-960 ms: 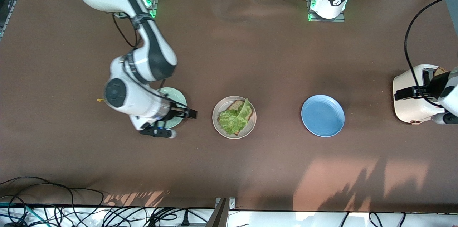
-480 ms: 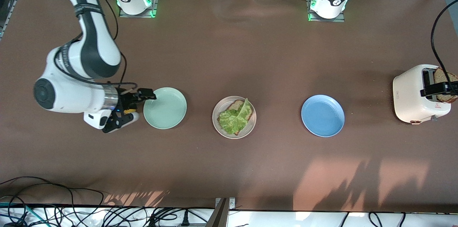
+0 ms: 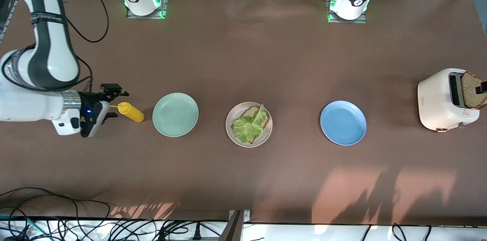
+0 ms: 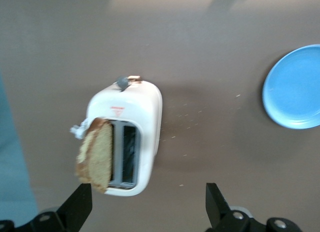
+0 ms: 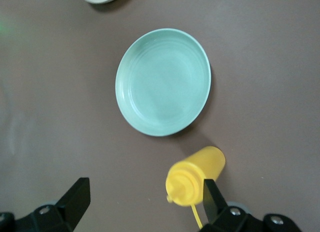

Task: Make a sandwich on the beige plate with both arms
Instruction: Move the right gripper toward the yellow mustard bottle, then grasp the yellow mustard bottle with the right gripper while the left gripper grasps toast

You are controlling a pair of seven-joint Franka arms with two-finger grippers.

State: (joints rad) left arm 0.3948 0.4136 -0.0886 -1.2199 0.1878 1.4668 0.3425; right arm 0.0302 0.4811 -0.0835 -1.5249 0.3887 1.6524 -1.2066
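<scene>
The beige plate [image 3: 229,121] sits mid-table with one brown bread slice [image 3: 252,111] and a green lettuce leaf [image 3: 248,126] on top of it. A second bread slice [image 3: 471,94] sticks up from the white toaster [image 3: 437,100] at the left arm's end; it also shows in the left wrist view [image 4: 95,162]. My left gripper [image 4: 145,212] is open and empty, high over the toaster [image 4: 145,112], and barely shows at the edge of the front view [image 3: 483,87]. My right gripper [image 3: 115,102] is open and empty over the table by a yellow bottle [image 3: 131,112].
A mint-green plate [image 3: 175,114] lies between the yellow bottle and the beige plate; it also shows in the right wrist view [image 5: 164,82], with the bottle [image 5: 196,179] by one finger. A blue plate [image 3: 343,122] lies between the beige plate and the toaster.
The right arm swung off the mint-green plate toward its own end of the table, uncovering the yellow bottle. The left gripper drew back from the bread in the toaster, almost out of the front view.
</scene>
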